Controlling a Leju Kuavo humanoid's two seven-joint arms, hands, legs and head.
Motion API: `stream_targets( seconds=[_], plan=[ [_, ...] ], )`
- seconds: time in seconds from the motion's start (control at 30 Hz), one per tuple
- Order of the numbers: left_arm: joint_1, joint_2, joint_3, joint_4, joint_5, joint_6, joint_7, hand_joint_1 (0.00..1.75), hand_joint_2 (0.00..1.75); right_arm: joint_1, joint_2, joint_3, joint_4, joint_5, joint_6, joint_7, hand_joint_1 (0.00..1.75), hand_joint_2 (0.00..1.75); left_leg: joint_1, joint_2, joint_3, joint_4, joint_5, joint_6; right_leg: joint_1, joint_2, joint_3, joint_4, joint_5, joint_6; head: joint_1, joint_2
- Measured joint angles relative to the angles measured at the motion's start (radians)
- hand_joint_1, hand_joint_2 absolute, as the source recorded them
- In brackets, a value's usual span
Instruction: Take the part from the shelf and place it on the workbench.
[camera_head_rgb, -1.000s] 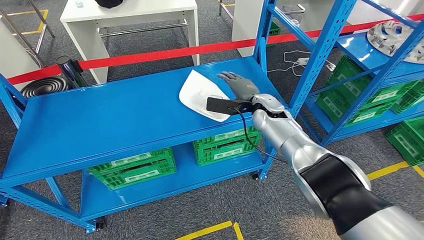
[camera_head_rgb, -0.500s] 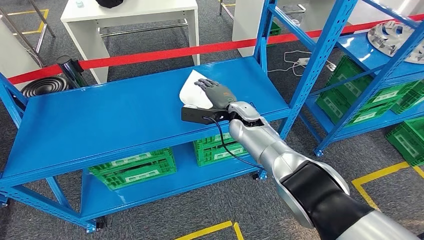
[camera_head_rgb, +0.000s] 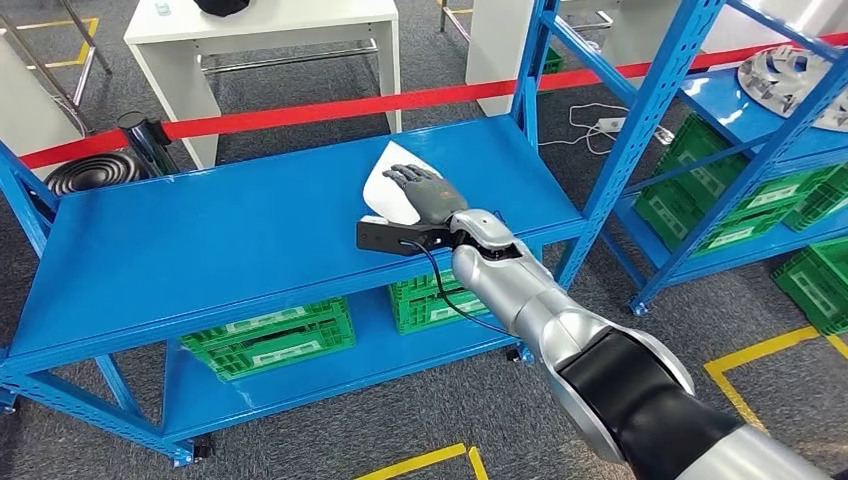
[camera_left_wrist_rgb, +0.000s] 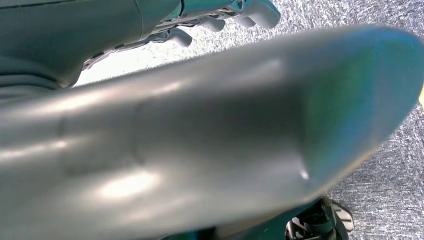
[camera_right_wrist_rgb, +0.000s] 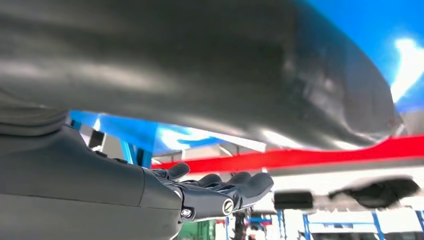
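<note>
A flat white part (camera_head_rgb: 382, 177) lies on the top board of the blue shelf (camera_head_rgb: 230, 235), right of its middle. My right hand (camera_head_rgb: 428, 192) reaches in over the shelf's front edge and lies over the part's near right side, fingers stretched out flat and a little apart; I cannot tell whether they touch it. The right wrist view shows the same fingers (camera_right_wrist_rgb: 220, 191) straight, with nothing in them. My left hand (camera_left_wrist_rgb: 220, 15) hangs above grey carpet, its fingers loose and holding nothing. The white workbench (camera_head_rgb: 260, 28) stands behind the shelf.
A red barrier tape (camera_head_rgb: 300, 110) runs between shelf and workbench. Green crates (camera_head_rgb: 265, 335) sit on the shelf's lower board. A second blue rack (camera_head_rgb: 660, 110) on the right carries a silver part (camera_head_rgb: 790, 75) and more crates. A black coil (camera_head_rgb: 85, 172) lies far left.
My right hand has swung left from the part's right edge to lie over it. In the last half second it was still moving slowly.
</note>
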Motion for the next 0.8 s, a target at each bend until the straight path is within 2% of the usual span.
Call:
stream_targets(
  seconds=[0.03, 0.07, 0.1, 0.13, 0.17, 0.2, 0.3, 0.37, 0.4, 0.47, 0.5, 0.53, 0.57, 0.63, 0.67, 0.7, 0.73, 0.8],
  plan=[
    [0.001, 0.000, 0.000, 0.000, 0.000, -0.001, -0.001, 0.00, 0.00, 0.006, -0.001, 0.000, 0.000, 0.001, 0.000, 0.001, 0.00, 0.00, 0.002, -0.001, 0.000, 0.003, -0.003, -0.003, -0.004, 0.000, -0.007, 0.003, 0.012, 0.003, 0.000, 0.000],
    [0.002, -0.001, 0.000, 0.000, 0.000, -0.001, -0.001, 0.00, 0.00, 0.009, -0.001, 0.000, 0.000, 0.002, 0.000, 0.002, 0.00, 0.00, 0.005, -0.002, 0.000, 0.008, -0.007, -0.009, -0.008, -0.001, 0.008, -0.035, 0.041, 0.005, 0.000, 0.000],
    [0.002, -0.001, 0.000, 0.000, 0.000, -0.001, -0.002, 0.00, 0.00, 0.010, -0.002, 0.000, 0.000, 0.003, 0.000, 0.002, 0.00, 0.00, 0.008, -0.003, 0.000, 0.016, -0.013, -0.016, -0.013, -0.002, 0.038, -0.100, 0.077, 0.009, 0.000, 0.000],
    [0.002, 0.000, 0.000, 0.000, 0.000, -0.001, -0.002, 0.00, 0.00, 0.010, -0.002, 0.000, 0.000, 0.004, 0.000, 0.003, 0.00, 0.00, 0.009, -0.004, -0.001, 0.024, -0.020, -0.024, -0.014, -0.002, 0.067, -0.160, 0.102, 0.011, 0.001, 0.000],
    [0.002, 0.000, 0.000, 0.000, 0.000, -0.001, -0.003, 0.00, 0.00, 0.011, -0.002, 0.000, 0.000, 0.005, 0.000, 0.003, 0.00, 0.00, 0.009, -0.004, -0.002, 0.031, -0.027, -0.033, -0.015, -0.001, 0.089, -0.205, 0.117, 0.008, 0.001, 0.000],
    [0.001, 0.000, 0.000, 0.000, 0.001, -0.001, -0.003, 0.00, 0.00, 0.012, -0.002, 0.000, 0.000, 0.007, 0.001, 0.004, 0.00, 0.00, 0.008, -0.004, -0.002, 0.035, -0.033, -0.041, -0.014, 0.001, 0.100, -0.227, 0.119, 0.002, 0.001, 0.000],
    [0.001, -0.001, 0.000, 0.000, 0.001, -0.001, -0.004, 0.00, 0.00, 0.016, -0.003, 0.000, 0.000, 0.008, 0.001, 0.007, 0.00, 0.00, 0.010, -0.004, 0.003, 0.033, -0.038, -0.062, -0.009, 0.004, 0.103, -0.230, 0.113, -0.026, 0.001, 0.000],
    [0.001, -0.001, 0.000, 0.000, 0.002, -0.001, -0.007, 0.00, 0.00, 0.015, -0.003, 0.000, 0.000, 0.011, 0.001, 0.010, 0.00, 0.00, 0.012, -0.002, -0.012, 0.070, -0.063, -0.071, -0.011, 0.004, 0.109, -0.233, 0.113, -0.041, -0.002, 0.000],
    [0.000, -0.001, 0.000, 0.000, 0.003, -0.001, -0.011, 0.00, 0.00, 0.016, -0.003, 0.000, 0.000, 0.013, 0.001, 0.014, 0.00, 0.00, 0.012, -0.002, -0.035, 0.117, -0.088, -0.074, -0.011, 0.004, 0.112, -0.234, 0.112, -0.046, -0.004, 0.000],
    [0.001, -0.001, 0.000, 0.000, 0.008, -0.001, -0.023, 0.00, 0.00, 0.019, -0.003, 0.000, 0.000, 0.021, 0.000, 0.043, 0.00, 0.00, 0.011, -0.001, -0.104, 0.247, -0.140, -0.075, -0.007, 0.004, 0.115, -0.234, 0.109, -0.053, -0.006, 0.000],
    [0.002, -0.002, 0.000, 0.000, 0.012, -0.001, -0.029, 0.00, 0.00, 0.020, -0.003, 0.000, 0.000, 0.029, -0.002, 0.072, 0.00, 0.00, 0.011, -0.001, -0.133, 0.295, -0.152, -0.075, -0.005, 0.004, 0.115, -0.234, 0.107, -0.055, -0.006, 0.000],
    [0.004, -0.003, 0.001, 0.000, 0.016, 0.000, -0.033, 0.00, 0.00, 0.021, -0.003, 0.000, 0.001, 0.042, -0.008, 0.115, 0.00, 0.00, 0.010, -0.001, -0.146, 0.309, -0.144, -0.072, -0.003, 0.004, 0.116, -0.234, 0.106, -0.056, -0.006, 0.000],
    [0.005, -0.004, 0.002, 0.000, 0.019, 0.001, -0.036, 0.00, 0.00, 0.020, -0.003, -0.002, 0.001, 0.061, -0.019, 0.173, 0.00, 0.00, 0.009, -0.001, -0.139, 0.284, -0.118, -0.068, -0.001, 0.004, 0.119, -0.234, 0.104, -0.056, -0.006, 0.000],
    [0.006, -0.006, 0.005, 0.000, 0.022, 0.003, -0.040, 0.00, 0.00, 0.015, -0.002, -0.007, 0.002, 0.110, -0.055, 0.317, 0.00, 0.00, 0.005, -0.001, -0.081, 0.152, -0.046, -0.055, 0.001, 0.004, 0.124, -0.234, 0.100, -0.053, -0.006, 0.000],
    [0.006, -0.006, 0.007, 0.000, 0.022, 0.004, -0.042, 0.00, 0.00, 0.010, -0.002, -0.013, 0.003, 0.132, -0.076, 0.380, 0.00, 0.00, 0.001, 0.000, -0.053, 0.092, -0.023, -0.049, 0.002, 0.005, 0.126, -0.233, 0.098, -0.049, -0.006, 0.000],
    [0.006, -0.008, 0.009, 0.000, 0.022, 0.006, -0.043, 0.00, 0.00, 0.006, -0.002, -0.021, 0.004, 0.148, -0.094, 0.427, 0.00, 0.00, -0.002, 0.000, -0.033, 0.052, -0.011, -0.044, 0.003, 0.005, 0.126, -0.234, 0.097, -0.045, -0.006, 0.000],
    [0.007, -0.009, 0.011, 0.000, 0.022, 0.008, -0.044, 0.00, 0.00, 0.003, -0.002, -0.031, 0.005, 0.157, -0.110, 0.456, 0.00, 0.00, -0.004, 0.001, -0.025, 0.036, -0.011, -0.044, 0.005, 0.005, 0.126, -0.234, 0.095, -0.044, -0.005, 0.000],
    [0.009, -0.013, 0.013, 0.000, 0.020, 0.011, -0.044, 0.00, 0.00, 0.003, -0.003, -0.054, 0.007, 0.165, -0.138, 0.491, 0.00, 0.00, -0.004, 0.000, -0.023, 0.032, -0.008, -0.047, 0.007, 0.005, 0.127, -0.236, 0.095, -0.045, -0.005, 0.000]
  ],
)
